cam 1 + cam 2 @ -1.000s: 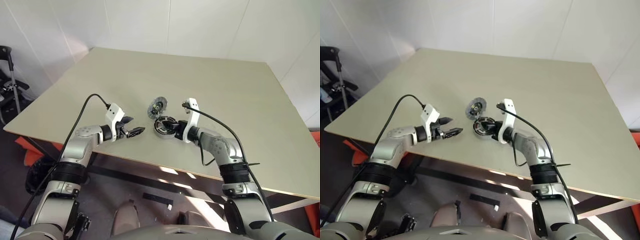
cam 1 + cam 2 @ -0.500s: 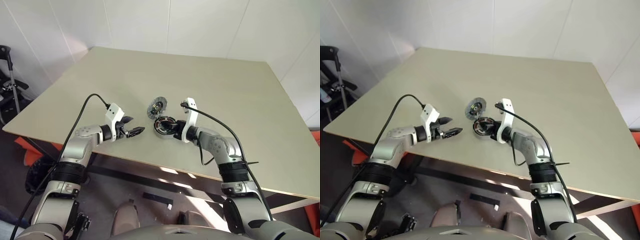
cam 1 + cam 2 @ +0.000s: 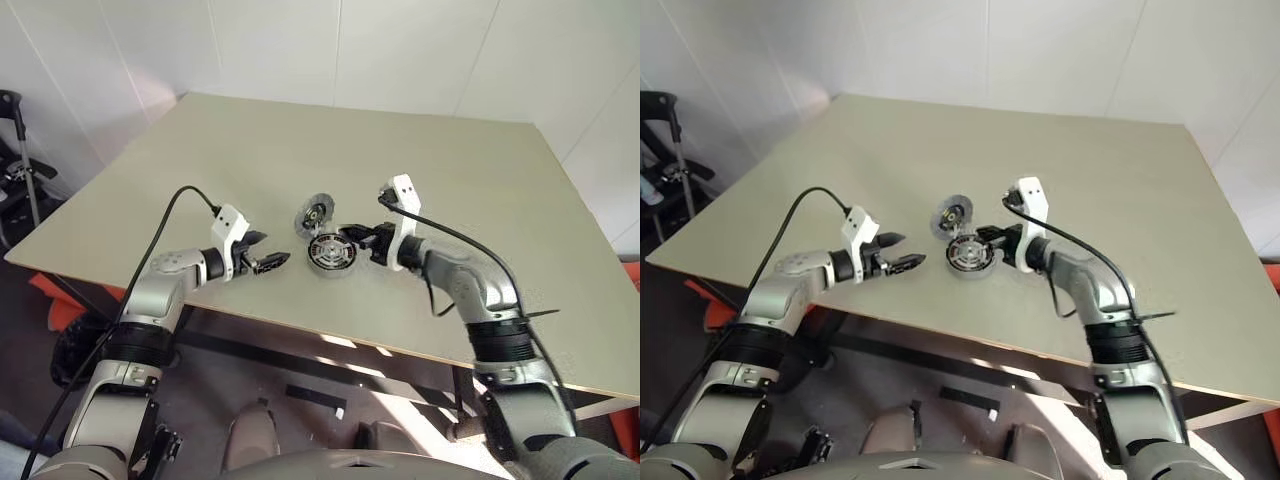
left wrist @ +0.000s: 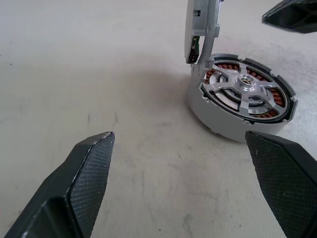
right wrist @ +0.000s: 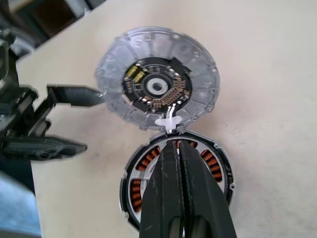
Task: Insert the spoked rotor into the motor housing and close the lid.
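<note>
The motor housing (image 3: 332, 252) lies on the table near its front edge, with copper windings showing round its inside. The spoked rotor (image 4: 243, 84) sits inside it, silver spokes up. The lid (image 3: 316, 213) stands upright at the housing's far edge, joined to it by a small white tab (image 5: 168, 120). My right gripper (image 3: 348, 236) is shut and empty, hovering just above the housing's right side, pointing left. My left gripper (image 3: 272, 262) is open and empty, level with the table a short way left of the housing.
The beige table (image 3: 460, 180) stretches far behind and to the right. Its front edge runs just below both arms. Cables trail from both wrists. A black frame (image 3: 20, 170) stands off the table's left side.
My right gripper has lifted off the housing's right side, moved up and to the right, and rolled. The left gripper, housing and lid have not moved.
</note>
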